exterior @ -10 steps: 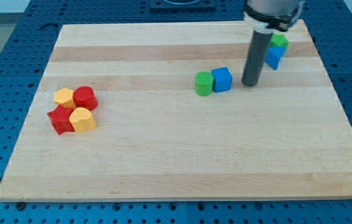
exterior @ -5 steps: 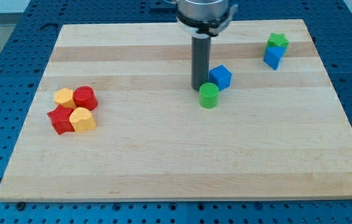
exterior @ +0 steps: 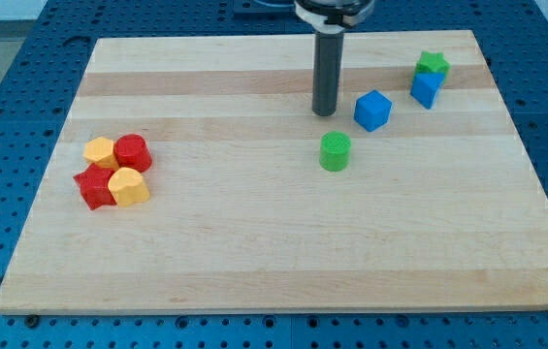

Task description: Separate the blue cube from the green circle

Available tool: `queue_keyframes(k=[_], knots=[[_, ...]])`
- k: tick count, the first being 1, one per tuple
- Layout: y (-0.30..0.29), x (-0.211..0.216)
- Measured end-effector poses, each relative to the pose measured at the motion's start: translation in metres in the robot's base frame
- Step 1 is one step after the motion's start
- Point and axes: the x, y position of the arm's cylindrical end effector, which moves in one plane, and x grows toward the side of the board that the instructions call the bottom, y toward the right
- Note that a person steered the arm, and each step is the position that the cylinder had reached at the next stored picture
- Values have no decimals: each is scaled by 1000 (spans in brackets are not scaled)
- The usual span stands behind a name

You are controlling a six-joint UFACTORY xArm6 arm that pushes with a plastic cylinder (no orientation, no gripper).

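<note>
The blue cube sits on the wooden board, right of centre near the view's top. The green circle stands below and to the left of it, with a clear gap between them. My tip is the lower end of the dark rod. It rests on the board just left of the blue cube and above the green circle, touching neither.
A green block and a blue block sit together at the view's top right. A cluster of a yellow block, a red cylinder, a red block and a yellow block lies at the left.
The rod moved from the right of the pair to their left, then up. The blue cube slid right and up, the green circle down; they now stand apart.
</note>
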Motion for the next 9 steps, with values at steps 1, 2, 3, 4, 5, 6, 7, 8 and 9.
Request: queue_keyframes(k=[1,2,3,4,5,6,7,8,9], knots=[[42,6],[70,18],[51,22],[44,46],[52,62],[80,49],[103,27],[118,22],[118,49]])
